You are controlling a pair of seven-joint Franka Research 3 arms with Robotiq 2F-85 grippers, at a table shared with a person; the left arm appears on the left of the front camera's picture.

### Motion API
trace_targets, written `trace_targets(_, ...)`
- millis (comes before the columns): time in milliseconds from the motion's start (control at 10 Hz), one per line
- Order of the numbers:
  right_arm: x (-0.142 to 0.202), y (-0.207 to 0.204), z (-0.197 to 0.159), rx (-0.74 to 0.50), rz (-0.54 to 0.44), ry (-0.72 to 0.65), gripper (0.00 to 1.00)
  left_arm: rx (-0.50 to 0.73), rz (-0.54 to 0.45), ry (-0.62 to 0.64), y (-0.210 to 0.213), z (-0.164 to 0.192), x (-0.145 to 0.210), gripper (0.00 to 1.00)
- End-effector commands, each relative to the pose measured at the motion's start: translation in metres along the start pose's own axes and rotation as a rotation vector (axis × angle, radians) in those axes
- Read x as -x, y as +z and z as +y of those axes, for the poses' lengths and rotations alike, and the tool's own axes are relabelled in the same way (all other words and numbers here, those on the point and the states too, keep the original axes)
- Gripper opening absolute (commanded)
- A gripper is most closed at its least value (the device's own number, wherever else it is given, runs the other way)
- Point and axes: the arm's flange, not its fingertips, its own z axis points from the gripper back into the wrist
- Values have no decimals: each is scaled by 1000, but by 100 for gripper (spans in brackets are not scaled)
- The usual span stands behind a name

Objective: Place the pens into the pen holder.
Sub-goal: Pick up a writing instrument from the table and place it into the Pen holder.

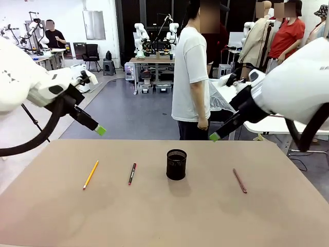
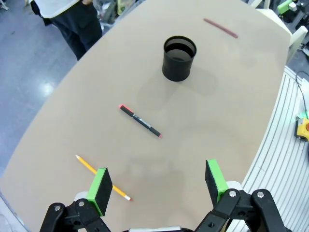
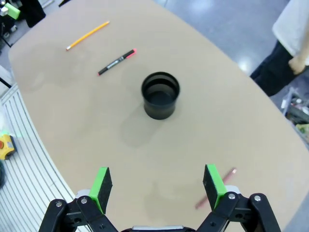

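Observation:
The black mesh pen holder stands upright at the table's middle, seen from above in the wrist views. On the table's left lie the yellow pencil and the black pen with red ends. The reddish-pink pen lies on the right. My left gripper hangs open above the far left. My right gripper hangs open above the far right. Both hold nothing.
A person in a white shirt stands at the table's far edge, turned sideways, one hand hanging down. The tan table has wide bare room in front. A yellow box sits beside the table's near edge.

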Motion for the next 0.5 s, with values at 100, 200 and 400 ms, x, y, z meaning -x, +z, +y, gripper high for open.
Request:
trace_targets(100, -11, 36, -18, 38, 23, 42, 100, 0, -18, -3, 10, 21, -9, 100)
trace_targets(200, -14, 49, -23, 41, 0, 42, 100, -2, -24, 4, 14, 23, -10, 100)
trace_targets(400, -19, 68, -36, 46, -31, 23, 100, -15, -67, 15, 19, 27, -7, 100)
